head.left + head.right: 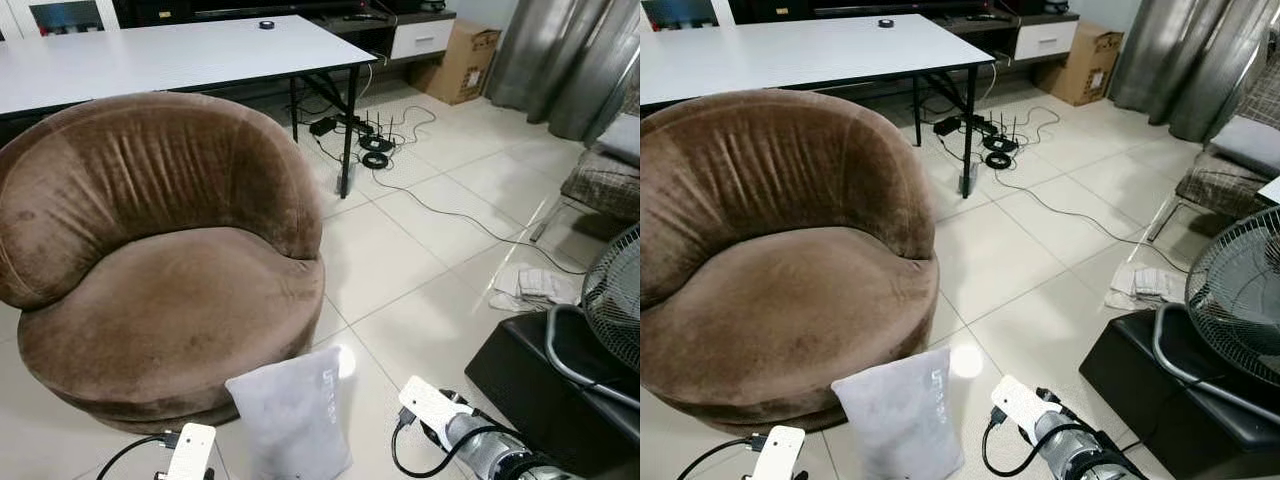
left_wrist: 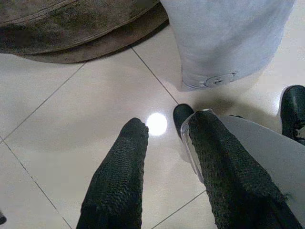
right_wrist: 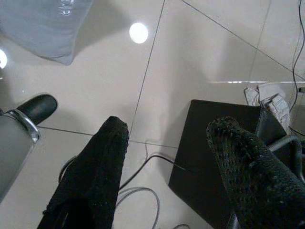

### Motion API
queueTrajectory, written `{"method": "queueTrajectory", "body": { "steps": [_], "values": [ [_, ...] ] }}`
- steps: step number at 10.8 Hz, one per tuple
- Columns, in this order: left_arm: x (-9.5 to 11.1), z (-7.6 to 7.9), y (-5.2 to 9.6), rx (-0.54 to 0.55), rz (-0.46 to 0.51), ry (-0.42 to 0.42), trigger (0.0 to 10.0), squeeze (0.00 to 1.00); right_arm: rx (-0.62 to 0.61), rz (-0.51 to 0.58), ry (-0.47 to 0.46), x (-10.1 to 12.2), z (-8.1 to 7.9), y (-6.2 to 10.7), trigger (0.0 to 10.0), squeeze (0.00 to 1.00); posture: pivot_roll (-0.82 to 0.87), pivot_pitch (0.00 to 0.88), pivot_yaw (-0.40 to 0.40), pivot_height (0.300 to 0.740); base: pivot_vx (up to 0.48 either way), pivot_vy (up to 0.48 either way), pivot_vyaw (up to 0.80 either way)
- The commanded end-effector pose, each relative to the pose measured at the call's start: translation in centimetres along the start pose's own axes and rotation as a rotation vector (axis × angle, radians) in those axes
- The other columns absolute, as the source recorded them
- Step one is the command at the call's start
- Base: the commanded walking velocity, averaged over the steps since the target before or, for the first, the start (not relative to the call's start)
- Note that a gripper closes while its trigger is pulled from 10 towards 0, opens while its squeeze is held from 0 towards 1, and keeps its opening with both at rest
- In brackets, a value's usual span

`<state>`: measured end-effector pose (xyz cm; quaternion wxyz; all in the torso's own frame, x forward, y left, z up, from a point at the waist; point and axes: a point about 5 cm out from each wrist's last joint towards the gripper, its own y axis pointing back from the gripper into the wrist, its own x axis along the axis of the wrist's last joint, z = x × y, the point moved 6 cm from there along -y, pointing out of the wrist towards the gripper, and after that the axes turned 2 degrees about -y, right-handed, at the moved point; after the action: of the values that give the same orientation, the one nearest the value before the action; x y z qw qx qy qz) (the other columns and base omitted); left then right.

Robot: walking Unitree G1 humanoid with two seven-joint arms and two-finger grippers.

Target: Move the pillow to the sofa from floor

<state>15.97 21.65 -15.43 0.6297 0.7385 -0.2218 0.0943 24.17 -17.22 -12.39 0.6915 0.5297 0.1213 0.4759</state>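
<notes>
A light grey pillow [image 1: 292, 415] stands upright on the tiled floor, leaning against the front of the round brown velvet sofa [image 1: 160, 260]. My two arms hang low on either side of it, left wrist [image 1: 190, 452] and right wrist [image 1: 432, 405]. In the left wrist view the left gripper [image 2: 164, 133] is open above the floor, with the pillow [image 2: 228, 43] a short way beyond its fingertips. In the right wrist view the right gripper [image 3: 171, 131] is open and empty, the pillow [image 3: 43, 26] off to one side.
A white table [image 1: 170, 50] stands behind the sofa, with cables and power adapters [image 1: 372, 145] on the floor under it. At the right are a black box [image 1: 550, 385], a fan [image 1: 612, 300], a crumpled cloth [image 1: 535, 287], a chair [image 1: 605, 175], curtains and a cardboard box [image 1: 462, 62].
</notes>
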Motion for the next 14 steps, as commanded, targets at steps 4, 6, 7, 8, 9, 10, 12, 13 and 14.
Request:
{"method": "queueTrajectory", "body": {
  "steps": [4, 6, 7, 8, 9, 10, 12, 13, 14],
  "values": [
    [0.0, -0.2, 0.0, -0.001, -0.007, -0.026, 10.0, 0.00, -0.015, 0.003, 0.011, 0.6, 0.5, -0.1, 10.0, 0.00, 0.04, 0.000, -0.047, 0.740, 0.000, 0.000, 0.00],
    [0.1, -0.3, 0.0, 0.001, -0.004, -0.028, 10.0, 0.00, -0.018, 0.012, 0.015, 1.0, 0.6, -0.1, 10.0, 0.00, 0.04, 0.000, -0.047, 0.740, 0.000, 0.000, 0.00],
    [0.2, -0.3, 0.0, 0.002, -0.004, -0.029, 10.0, 0.00, -0.019, 0.018, 0.015, 1.2, 0.6, -0.1, 10.0, 0.00, 0.04, 0.000, -0.047, 0.740, 0.000, 0.000, 0.00],
    [0.2, -0.2, -0.1, 0.002, -0.003, -0.029, 10.0, 0.00, -0.022, 0.019, 0.000, 1.3, 0.7, -0.1, 10.0, 0.00, 0.03, 0.000, -0.044, 0.740, 0.000, 0.000, 0.00],
    [0.3, -0.2, -0.1, 0.001, -0.003, -0.034, 10.0, 0.00, -0.027, 0.013, -0.045, 1.1, 0.8, -0.1, 10.0, 0.00, 0.03, 0.000, -0.044, 0.740, 0.000, 0.000, 0.00],
    [0.3, -0.2, -0.1, -0.001, -0.003, -0.040, 10.0, 0.00, -0.027, 0.015, 0.003, 1.0, 0.9, -0.1, 10.0, 0.00, 0.03, 0.000, -0.037, 0.740, 0.000, 0.000, 0.00],
    [0.4, -0.2, -0.1, -0.003, -0.002, -0.047, 10.0, 0.00, -0.026, -0.013, -0.138, 0.4, 0.9, -0.1, 10.0, 0.00, 0.02, 0.000, -0.032, 0.740, 0.000, 0.000, 0.00],
    [0.3, -0.2, -0.1, -0.004, -0.002, -0.053, 10.0, 0.00, -0.043, -0.011, -0.168, 0.4, 1.4, 0.0, 10.0, 0.00, 0.02, 0.000, -0.023, 0.740, 0.000, 0.000, 0.00],
    [0.3, -0.1, -0.1, -0.005, -0.002, -0.055, 10.0, 0.00, -0.036, 0.022, 0.129, 0.8, 1.0, 0.0, 10.0, 0.00, 0.02, 0.000, -0.020, 0.740, 0.000, 0.000, 0.00]
  ]
}}
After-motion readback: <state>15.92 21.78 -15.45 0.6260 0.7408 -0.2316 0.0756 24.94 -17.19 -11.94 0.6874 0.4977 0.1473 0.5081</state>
